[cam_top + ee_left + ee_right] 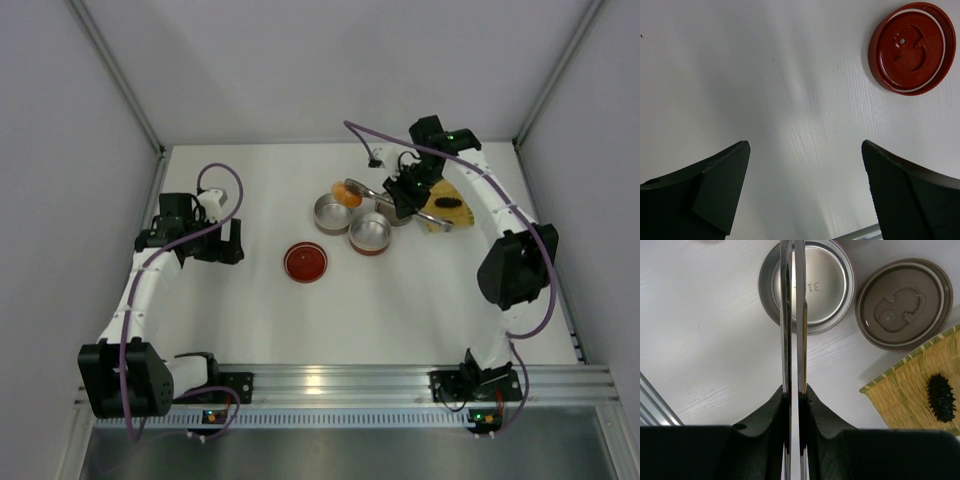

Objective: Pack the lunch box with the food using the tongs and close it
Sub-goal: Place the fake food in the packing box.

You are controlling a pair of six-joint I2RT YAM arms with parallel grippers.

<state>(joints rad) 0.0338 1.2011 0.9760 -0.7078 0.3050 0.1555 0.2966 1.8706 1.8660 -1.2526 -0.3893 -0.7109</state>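
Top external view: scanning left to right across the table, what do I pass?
left gripper → red lid → open silver tin → second tin → woven tray

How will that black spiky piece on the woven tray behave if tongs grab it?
Probably light: the black piece is small beside the tin. Its spiky surface likely gives the tongs some bite. Being elongated, it may swivel on the tray if pinched off-centre.
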